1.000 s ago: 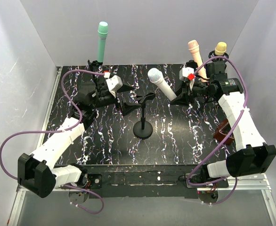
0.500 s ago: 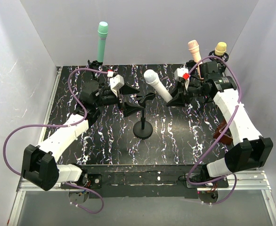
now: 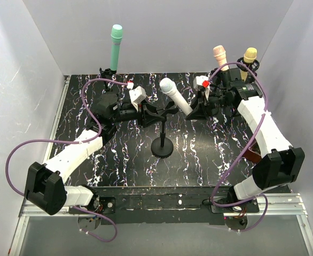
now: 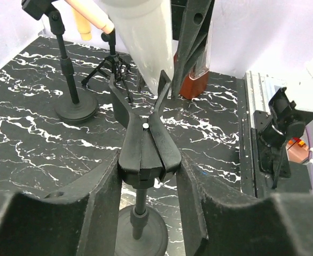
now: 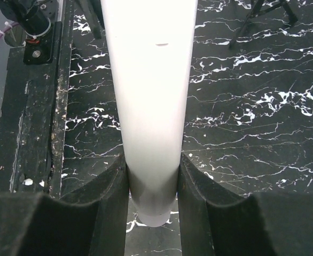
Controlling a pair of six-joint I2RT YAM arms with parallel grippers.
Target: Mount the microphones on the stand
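Both arms have closed in on the centre. The left gripper (image 4: 146, 178) has gone from wide open to clamped on the black spring clip (image 4: 145, 152) of the round-based black stand (image 3: 162, 145). The right gripper (image 5: 152, 184), grasping the slim white plastic microphone (image 3: 175, 96) low on its barrel, has carried it leftward, near the clip. It looks light, stiff and smooth, and it could slip or twist.
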